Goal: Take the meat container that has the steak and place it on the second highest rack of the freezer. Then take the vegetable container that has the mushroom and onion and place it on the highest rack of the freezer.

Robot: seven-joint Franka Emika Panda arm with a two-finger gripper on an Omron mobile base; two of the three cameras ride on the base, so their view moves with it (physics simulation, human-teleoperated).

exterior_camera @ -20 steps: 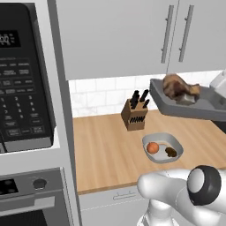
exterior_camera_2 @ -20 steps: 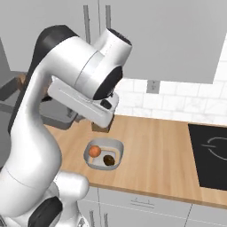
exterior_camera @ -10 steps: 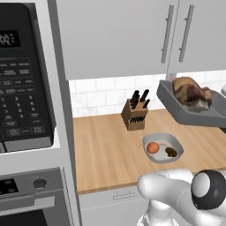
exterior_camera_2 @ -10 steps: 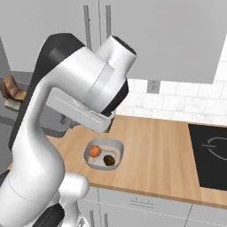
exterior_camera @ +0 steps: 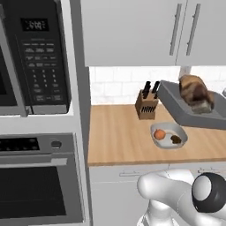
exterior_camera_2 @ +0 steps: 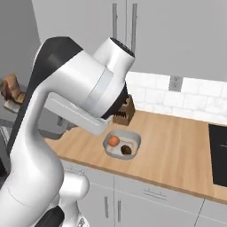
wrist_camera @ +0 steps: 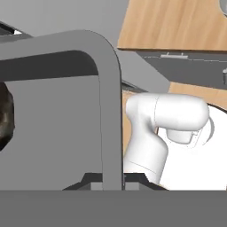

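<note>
Steak [exterior_camera: 195,93], mottled brown slab, lying in grey meat container [exterior_camera: 187,111], tray tilted and held in air above right end of wooden counter [exterior_camera: 119,139], beside knife block [exterior_camera: 146,105]. Vegetable container [exterior_camera: 169,135] flat on counter below, holding onion [exterior_camera: 160,134] and mushroom [exterior_camera: 176,139]. Gripper [wrist_camera: 113,179] nearly fully closed, clamped on meat container rim at lower edge of hand view.

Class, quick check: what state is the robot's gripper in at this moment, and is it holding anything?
Gripper: shut on the rim of the grey meat container, which carries the steak lifted above the counter.
</note>
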